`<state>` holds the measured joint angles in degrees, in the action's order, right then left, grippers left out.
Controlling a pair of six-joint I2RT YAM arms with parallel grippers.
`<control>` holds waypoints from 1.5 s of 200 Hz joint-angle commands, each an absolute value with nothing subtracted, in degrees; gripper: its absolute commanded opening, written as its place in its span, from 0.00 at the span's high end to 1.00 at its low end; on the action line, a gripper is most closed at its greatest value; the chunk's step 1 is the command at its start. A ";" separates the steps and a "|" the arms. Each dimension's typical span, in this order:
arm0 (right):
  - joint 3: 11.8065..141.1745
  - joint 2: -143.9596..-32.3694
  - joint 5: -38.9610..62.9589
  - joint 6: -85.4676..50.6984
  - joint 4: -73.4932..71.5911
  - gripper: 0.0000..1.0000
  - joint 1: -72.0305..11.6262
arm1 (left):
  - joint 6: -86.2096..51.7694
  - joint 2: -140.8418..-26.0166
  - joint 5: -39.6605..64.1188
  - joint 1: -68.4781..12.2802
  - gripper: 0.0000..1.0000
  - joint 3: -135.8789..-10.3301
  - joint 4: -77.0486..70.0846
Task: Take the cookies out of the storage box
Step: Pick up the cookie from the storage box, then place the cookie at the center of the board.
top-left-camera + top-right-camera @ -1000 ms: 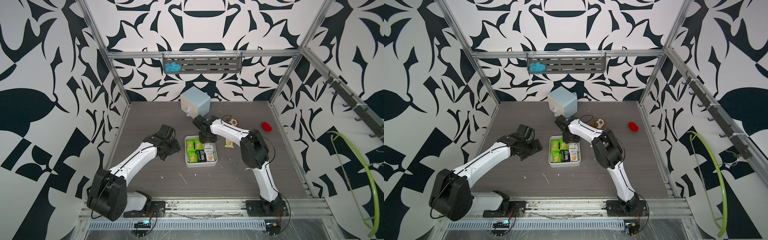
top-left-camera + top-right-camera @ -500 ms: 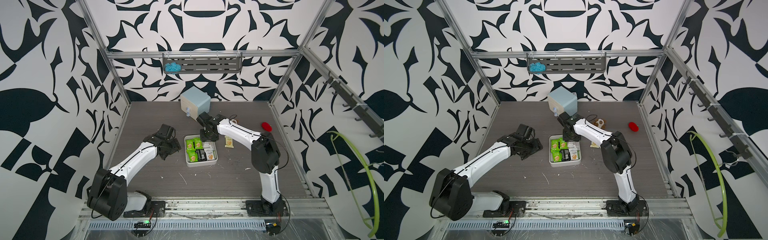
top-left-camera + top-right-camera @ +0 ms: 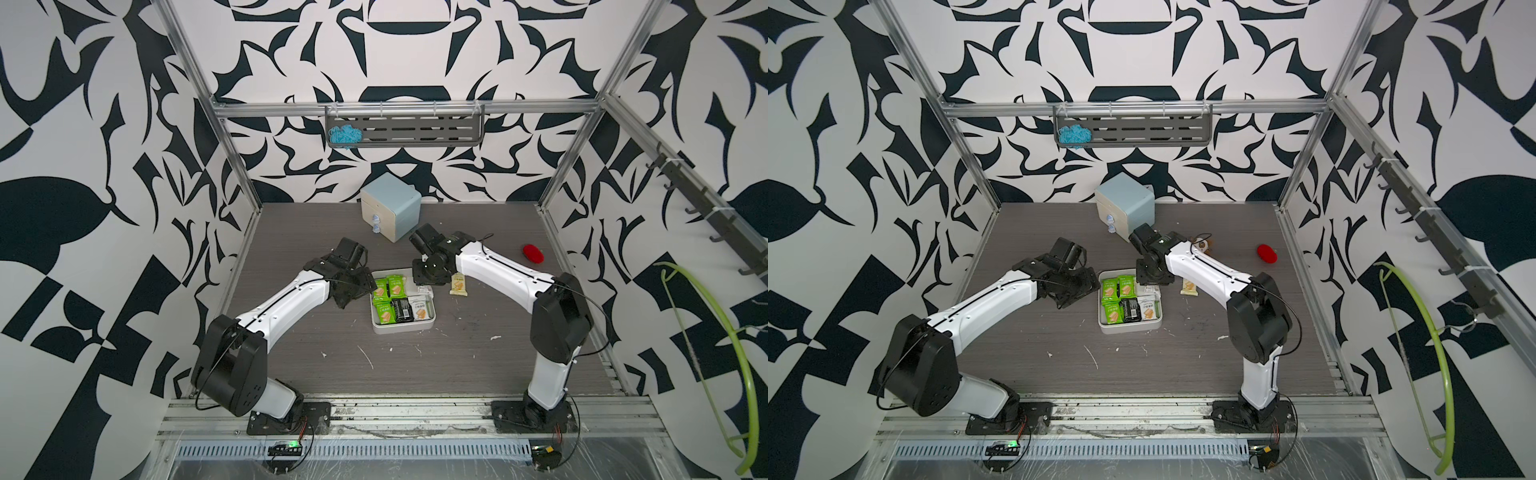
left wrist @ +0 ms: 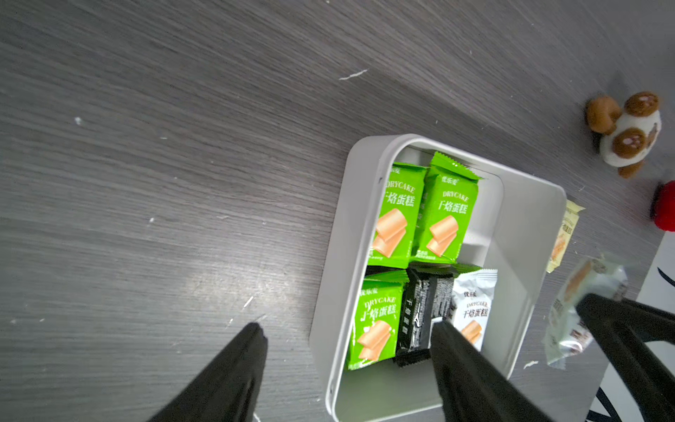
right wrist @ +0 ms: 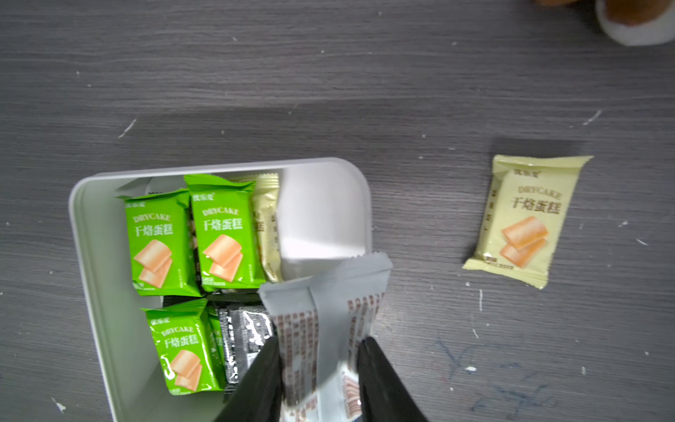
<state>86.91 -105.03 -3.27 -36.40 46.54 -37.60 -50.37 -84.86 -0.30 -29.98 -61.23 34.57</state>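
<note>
Right pincer (image 5: 320, 345) squeezes a white packet (image 5: 325, 292), cut off at the frame's bottom edge. Left pincer (image 4: 347, 327) gapes wide, empty.

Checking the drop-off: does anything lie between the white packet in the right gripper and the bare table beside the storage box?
Nothing visible. The right gripper holds the white packet above the storage box rim; bare table follows, and the pale yellow packet lies farther out, apart.

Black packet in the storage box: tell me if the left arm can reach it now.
Probably yes: the left gripper hangs open at the box's left edge, just short of the black packet, which lies uncovered, and the right gripper, shut on a white packet, is off to one side.
</note>
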 commanded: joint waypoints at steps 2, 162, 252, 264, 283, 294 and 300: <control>84.67 -100.15 -3.34 -35.22 46.05 0.62 -35.30 | -50.54 -86.04 -1.47 -30.24 0.22 -64.12 36.18; 75.31 -106.88 -7.73 -24.72 40.68 0.63 -13.19 | -49.98 -86.40 -3.16 -30.32 0.22 -66.98 39.86; 78.36 -103.91 -4.93 -25.56 43.67 0.53 -12.70 | -50.67 -84.55 -3.96 -30.34 0.22 -64.31 38.96; 77.50 -101.60 -3.87 -26.16 43.85 0.51 -12.91 | -50.77 -84.38 -3.95 -30.33 0.22 -64.08 38.53; 75.89 -97.79 -2.72 -27.45 44.36 0.51 -14.06 | -50.80 -84.37 -3.73 -30.32 0.22 -63.64 37.90; 74.67 -95.49 -1.48 -28.39 44.26 0.51 -15.24 | -50.80 -84.37 -3.53 -30.32 0.22 -63.35 37.48; 73.96 -94.33 -0.68 -28.75 43.96 0.51 -16.11 | -50.73 -84.38 -3.27 -30.32 0.22 -63.20 37.17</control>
<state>76.03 -99.70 -3.64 -26.44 42.61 -13.56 -50.63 -85.43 -3.44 -30.24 -64.66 37.85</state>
